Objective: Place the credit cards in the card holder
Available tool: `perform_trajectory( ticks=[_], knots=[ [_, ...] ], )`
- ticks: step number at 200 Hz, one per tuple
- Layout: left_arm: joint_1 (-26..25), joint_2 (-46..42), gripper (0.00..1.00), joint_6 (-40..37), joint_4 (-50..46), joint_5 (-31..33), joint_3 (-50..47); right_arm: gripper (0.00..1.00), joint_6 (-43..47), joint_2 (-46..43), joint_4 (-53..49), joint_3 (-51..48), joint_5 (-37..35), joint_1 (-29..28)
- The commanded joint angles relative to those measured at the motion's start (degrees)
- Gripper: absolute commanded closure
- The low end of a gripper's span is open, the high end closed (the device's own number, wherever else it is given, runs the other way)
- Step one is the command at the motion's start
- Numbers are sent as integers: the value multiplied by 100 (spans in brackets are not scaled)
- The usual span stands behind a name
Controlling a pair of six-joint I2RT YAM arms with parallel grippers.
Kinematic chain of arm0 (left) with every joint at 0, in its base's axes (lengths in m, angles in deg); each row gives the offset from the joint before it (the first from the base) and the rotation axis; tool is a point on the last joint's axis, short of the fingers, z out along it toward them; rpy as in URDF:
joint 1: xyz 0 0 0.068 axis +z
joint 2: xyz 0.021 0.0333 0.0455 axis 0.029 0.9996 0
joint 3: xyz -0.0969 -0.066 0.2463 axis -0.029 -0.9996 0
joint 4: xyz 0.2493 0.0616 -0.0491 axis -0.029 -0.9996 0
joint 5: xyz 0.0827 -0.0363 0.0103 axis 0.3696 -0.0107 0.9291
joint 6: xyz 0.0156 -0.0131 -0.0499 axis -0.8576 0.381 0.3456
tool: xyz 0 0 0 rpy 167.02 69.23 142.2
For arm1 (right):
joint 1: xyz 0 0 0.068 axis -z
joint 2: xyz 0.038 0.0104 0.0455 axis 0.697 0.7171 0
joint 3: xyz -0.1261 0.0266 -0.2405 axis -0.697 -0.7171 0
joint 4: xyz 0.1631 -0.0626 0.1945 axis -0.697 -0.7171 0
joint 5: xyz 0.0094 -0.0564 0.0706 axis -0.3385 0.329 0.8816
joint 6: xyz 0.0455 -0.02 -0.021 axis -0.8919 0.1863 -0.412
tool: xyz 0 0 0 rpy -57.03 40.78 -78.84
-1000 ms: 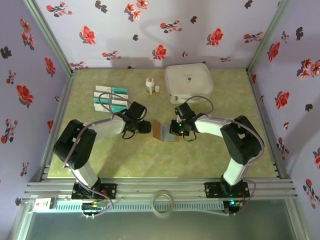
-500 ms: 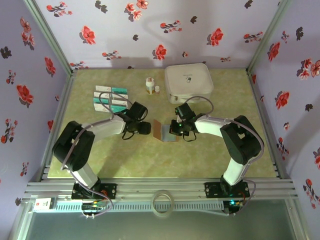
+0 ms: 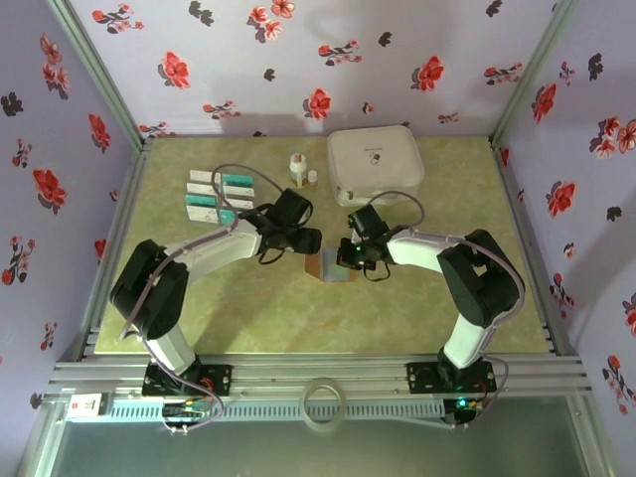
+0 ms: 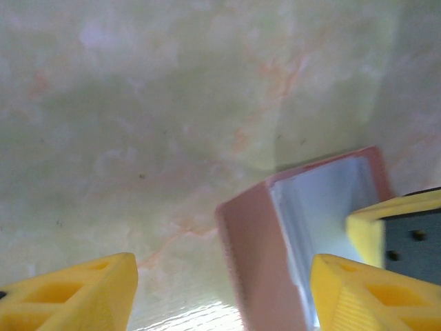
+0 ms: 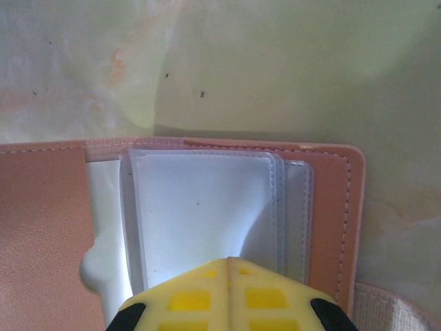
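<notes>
**Card holder lies open at mid-table — one gripper clenched over it, one released**

The reddish-brown card holder [image 3: 318,264] lies opened near the middle of the green marbled table [image 3: 298,318], its pale, clear sleeves [image 5: 200,207] facing up between the two arms. The right gripper [image 3: 350,255] is over the holder's right half. Its yellow fingers [image 5: 186,303] are pressed together with no gap and their tips are down at the sleeves; whether they pinch any sleeve cannot be told. The left gripper [image 3: 310,244] hovers just beside the holder's brown left flap, its jaws spread wide with nothing between them — released.

The credit cards [image 3: 221,197] lie in tidy rows of white and teal toward the table's left rear, well apart from the holder and touched by neither arm. At the back of the table sits a white rounded zip case [image 3: 375,164], with two small bottles [image 3: 296,169] just to its left. Lilac walls [image 3: 397,60] printed with red flowers close in the scene.
</notes>
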Motion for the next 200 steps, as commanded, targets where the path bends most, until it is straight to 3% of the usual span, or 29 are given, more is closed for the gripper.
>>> perform_trajectory(
  ticks=[1, 57, 169, 187, 200],
  knots=[
    [-43, 214, 32, -112, -481, 515, 23, 100, -48, -131, -25, -70, -87, 5],
    [-53, 442, 32, -156, -457, 1065, -450, 100, -80, -209, -8, -139, -85, 8],
    [-52, 535, 30, -217, -262, 1075, -649, 95, -79, -592, -298, -13, -9, -33],
    [-57, 379, 30, -210, -387, 1066, -543, 93, -36, -787, -445, 65, -58, -32],
    [-55, 228, 30, -167, -488, 1034, -444, 84, 20, -912, -575, 125, -146, -31]
  ],
)
